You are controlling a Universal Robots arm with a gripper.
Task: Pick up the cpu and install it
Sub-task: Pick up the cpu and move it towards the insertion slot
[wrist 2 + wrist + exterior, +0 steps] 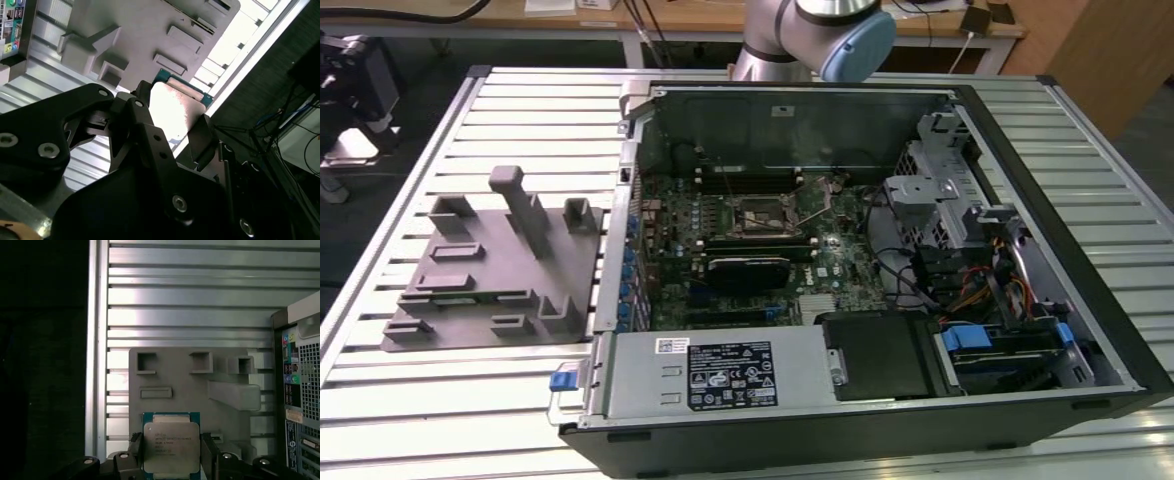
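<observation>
Where the exterior view looks down on the slatted metal table (400, 180), an open computer case (1067, 120) lies across the middle and the exterior view's right. Its motherboard (720, 290) faces up, with the silvery socket frame (767, 215) near the centre of the board. A grey plastic block (494, 270) with upright posts rests on the table at the exterior view's left, beside the case. Part of the arm (814, 40) stands at the top of the frame, behind the case.

In the second wrist view, taken from behind the gripper (172, 114), black fingers (202, 137) close in on both sides of the cpu (175, 107). Its flat face glares white with reflected light. The grey block lies beyond it, apart from the chip.

In the first wrist view, the cpu (171, 447) faces the camera, showing what the glare hides in the other: a silvery top plate edged in green. The gripper (171, 455) appears clamped on its two opposite edges, likely to leave the contact side untouched. The chip hangs in front of the block (190, 390), so it looks lifted clear, well apart from the socket.
</observation>
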